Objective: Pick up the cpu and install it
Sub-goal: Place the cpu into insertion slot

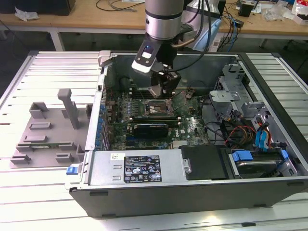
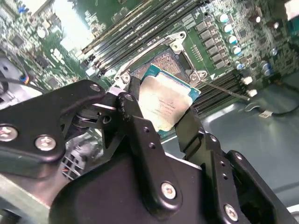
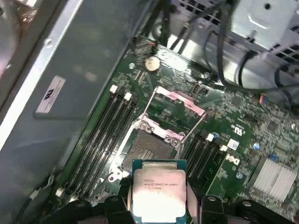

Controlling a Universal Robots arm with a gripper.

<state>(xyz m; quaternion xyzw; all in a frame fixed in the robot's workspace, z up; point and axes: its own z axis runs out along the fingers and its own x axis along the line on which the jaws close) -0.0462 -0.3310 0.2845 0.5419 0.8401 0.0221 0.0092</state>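
A pale slatted metal worktop [image 1: 29,192] carried everything. Toward the exterior view's left lay a grey moulded plastic fixture tray [image 1: 48,132]. To its right stood an open black-and-silver computer case [image 1: 144,192] with its green motherboard [image 1: 192,130] exposed. The silver robot arm [image 1: 163,19] reached down into the case. Its black fingers [image 2: 140,126] were closed on the small flat square cpu [image 2: 166,100] with a silvery metal top and green rim, one finger against each of two opposite edges. In both wrist views the cpu hung above the open, metal-framed square socket [image 3: 148,151], not seated in it. Farther right sat a grey metal drive cage [image 1: 231,91] and blue cables [image 1: 262,137].
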